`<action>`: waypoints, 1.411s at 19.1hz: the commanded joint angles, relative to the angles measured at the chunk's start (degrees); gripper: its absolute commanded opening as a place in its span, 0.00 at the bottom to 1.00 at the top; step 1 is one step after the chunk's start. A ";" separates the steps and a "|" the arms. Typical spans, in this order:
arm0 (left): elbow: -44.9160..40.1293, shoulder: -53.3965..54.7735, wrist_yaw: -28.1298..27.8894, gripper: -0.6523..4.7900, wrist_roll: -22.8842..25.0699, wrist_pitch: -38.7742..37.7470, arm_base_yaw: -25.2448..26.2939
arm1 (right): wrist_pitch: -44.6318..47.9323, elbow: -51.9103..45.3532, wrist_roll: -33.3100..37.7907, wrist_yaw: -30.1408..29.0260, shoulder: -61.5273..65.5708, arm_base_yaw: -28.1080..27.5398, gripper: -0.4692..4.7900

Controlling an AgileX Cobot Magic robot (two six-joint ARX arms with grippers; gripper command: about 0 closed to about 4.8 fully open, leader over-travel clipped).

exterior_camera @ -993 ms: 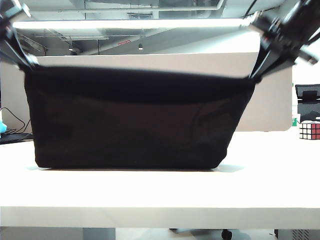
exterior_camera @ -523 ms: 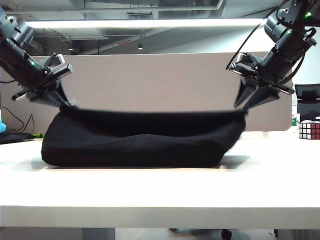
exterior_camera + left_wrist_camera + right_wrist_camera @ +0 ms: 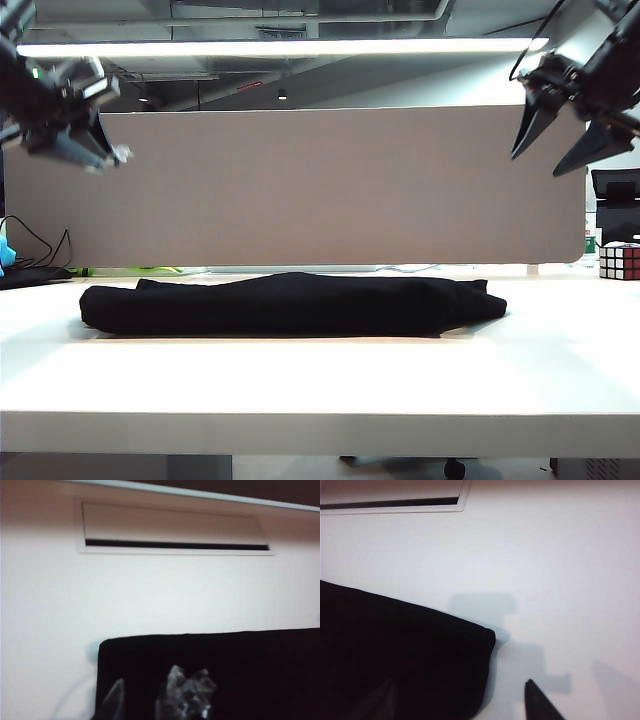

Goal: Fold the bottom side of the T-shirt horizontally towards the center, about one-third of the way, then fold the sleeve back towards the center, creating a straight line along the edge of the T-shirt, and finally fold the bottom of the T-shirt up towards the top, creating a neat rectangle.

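Released, the T-shirt (image 3: 290, 305) now lies folded flat on the desk (image 3: 320, 385) — left pincer (image 3: 95, 150) and right pincer (image 3: 560, 135), both spread and empty, raised above its ends for clearance.

You have the T-shirt (image 3: 290, 305) lying folded flat on the table (image 3: 320, 385), spread across its middle from left to right. Behind it a partition panel (image 3: 330, 185) stands along the table's far edge. A Rubik's cube (image 3: 619, 261) sits on the table at the far right, well apart from the shirt. Your left gripper (image 3: 100, 155) hangs high above the shirt's left end, your right gripper (image 3: 550, 160) high above its right end, neither touching it.
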 commanded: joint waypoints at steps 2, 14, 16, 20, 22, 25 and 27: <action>-5.29 -7.93 0.42 0.11 1.75 -2.60 -0.22 | -2.45 -2.64 -1.92 -2.25 -5.57 -0.22 0.20; -33.22 -41.42 -3.21 0.11 -0.48 -0.81 -0.90 | 7.89 -32.04 -2.03 -2.21 -37.57 -0.11 0.08; -37.29 -47.30 -4.94 0.11 -0.48 -0.68 -0.94 | 10.58 -37.20 -1.60 -2.12 -42.99 -0.13 0.08; -48.57 -62.25 -6.25 0.11 -4.00 4.46 -0.98 | 15.82 -49.42 0.39 -1.77 -54.73 -0.09 0.08; -52.22 -66.60 -6.54 0.11 -4.63 6.36 -0.98 | 17.05 -52.92 0.68 -1.73 -57.68 -0.09 0.08; -59.52 -75.34 -9.16 0.11 -6.91 7.41 -1.01 | 20.02 -59.89 1.05 -1.62 -62.99 -0.07 0.08; -64.70 -81.46 -12.09 0.11 -9.97 8.15 -1.03 | 22.14 -63.89 1.25 -1.51 -65.94 0.55 0.08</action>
